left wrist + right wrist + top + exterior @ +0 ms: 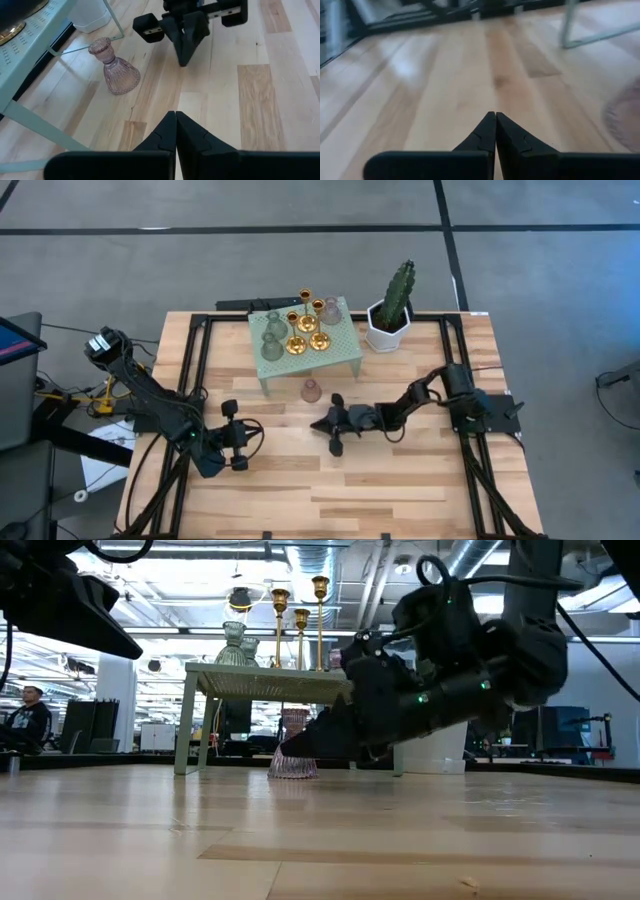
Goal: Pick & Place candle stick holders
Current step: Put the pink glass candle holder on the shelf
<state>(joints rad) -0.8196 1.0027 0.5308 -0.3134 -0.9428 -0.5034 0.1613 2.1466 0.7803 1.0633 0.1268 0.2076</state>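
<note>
1 pink candle stick holder (311, 390) upright on the table, just beside the closed, empty right pincer (334, 435)

Right gripper (333, 448) fingers pressed together: bare wood ahead of your tips. Pink holder (311, 391) sits just beside them; green stand (345, 347) legs block beyond it.

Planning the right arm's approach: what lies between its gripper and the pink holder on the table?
Nothing: the high view shows bare wood between the right gripper and the pink holder.
</note>
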